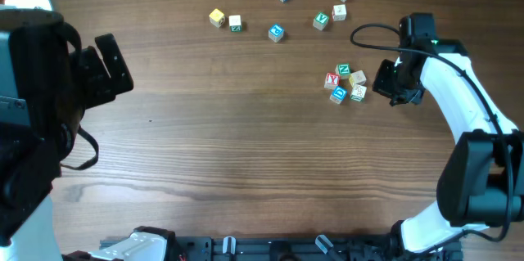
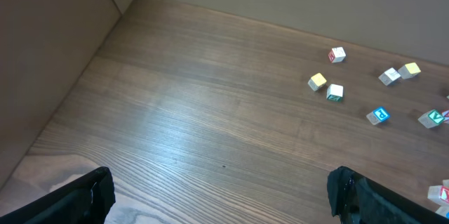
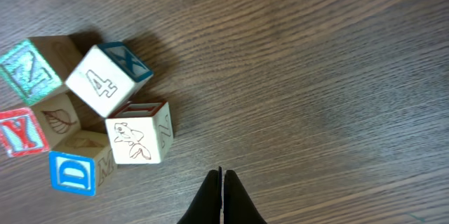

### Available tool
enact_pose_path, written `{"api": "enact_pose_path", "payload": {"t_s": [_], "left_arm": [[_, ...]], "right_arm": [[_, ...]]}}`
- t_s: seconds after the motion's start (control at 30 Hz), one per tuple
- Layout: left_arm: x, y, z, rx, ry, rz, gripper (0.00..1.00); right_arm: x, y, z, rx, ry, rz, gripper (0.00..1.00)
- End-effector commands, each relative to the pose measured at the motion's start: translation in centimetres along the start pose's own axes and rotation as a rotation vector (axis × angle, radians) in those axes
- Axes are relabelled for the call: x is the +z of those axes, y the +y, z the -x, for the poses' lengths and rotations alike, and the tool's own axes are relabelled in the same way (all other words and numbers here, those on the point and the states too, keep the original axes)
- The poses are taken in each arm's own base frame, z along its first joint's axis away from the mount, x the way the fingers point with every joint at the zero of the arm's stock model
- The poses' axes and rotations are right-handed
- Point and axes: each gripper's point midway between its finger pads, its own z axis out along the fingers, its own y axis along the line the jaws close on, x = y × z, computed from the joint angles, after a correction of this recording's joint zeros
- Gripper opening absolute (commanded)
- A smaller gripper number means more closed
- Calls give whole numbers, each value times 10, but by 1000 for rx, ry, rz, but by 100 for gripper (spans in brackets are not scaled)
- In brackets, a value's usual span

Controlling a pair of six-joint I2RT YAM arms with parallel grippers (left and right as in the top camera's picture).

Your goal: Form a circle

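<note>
Cubes of the circle (image 1: 345, 83) huddle, touching, right of the table's (image 1: 246, 146) middle, toward its far side. Just beside them the right gripper (image 1: 383, 81) is closed, empty. The left gripper (image 2: 223, 199) gapes wide, empty, by the left edge. Loose cubes (image 1: 276, 32) dot the far edge.

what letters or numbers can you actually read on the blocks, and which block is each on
"4": black, on the white face of the tilted cube in the ring.
"D": on the blue face of the bottom-left cube.
"Y": red, on the left-edge cube.
"N", or a sideways Z: on the green face of the top-left cube.
Print on the loose cubes outside the ring: too small to read.
</note>
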Motion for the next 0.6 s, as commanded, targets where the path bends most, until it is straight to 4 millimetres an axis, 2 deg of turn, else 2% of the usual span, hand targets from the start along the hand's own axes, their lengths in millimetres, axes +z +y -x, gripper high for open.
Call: {"api": "enact_pose_path", "payload": {"t_s": [0.0,0.13,0.57], "left_arm": [[0,3,1,-1,-3,16,100],[0,3,1,-1,-3,16,100],[0,3,1,-1,-3,16,100]], "right_arm": [[17,5,-10,22,68,26,5],[23,10,-17,27,109,57,4],[46,8,-19,39,145,30,4]]}}
